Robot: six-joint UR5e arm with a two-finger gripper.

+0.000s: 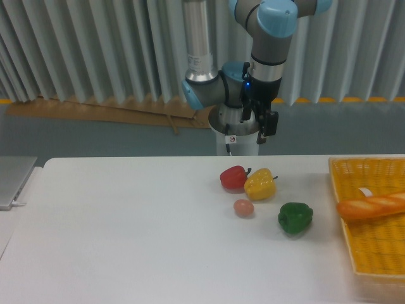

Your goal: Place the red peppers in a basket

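- A yellow-orange mesh basket (373,253) sits at the right edge of the white table (126,240), partly cut off by the picture's right side.
- Inside the basket a long baguette (372,206) lies across it, one end resting over the basket's left rim and the other running out of view to the right. A small white scrap (365,191) shows on the mesh just behind the bread.
- The red pepper (234,178) lies on the table, outside the basket, near the far edge and a little right of the table's middle. It rests on its side: its short dark stem points right, toward the yellow pepper, so its long axis runs roughly left to right, along the far edge.
- The yellow pepper (260,184) touches the red one on its right side, with its own stem pointing up and to the right.
- A small pinkish egg (243,208) sits just in front of the two peppers, apart from them.
- A green pepper (295,217) sits nearer the front, between the egg and the basket, touching neither.
- The gripper (268,126) hangs from the arm behind the table's far edge, above and behind the peppers, holding nothing visible. Its dark fingers are spread apart.
- A grey laptop-like slab (14,180) lies at the left edge.
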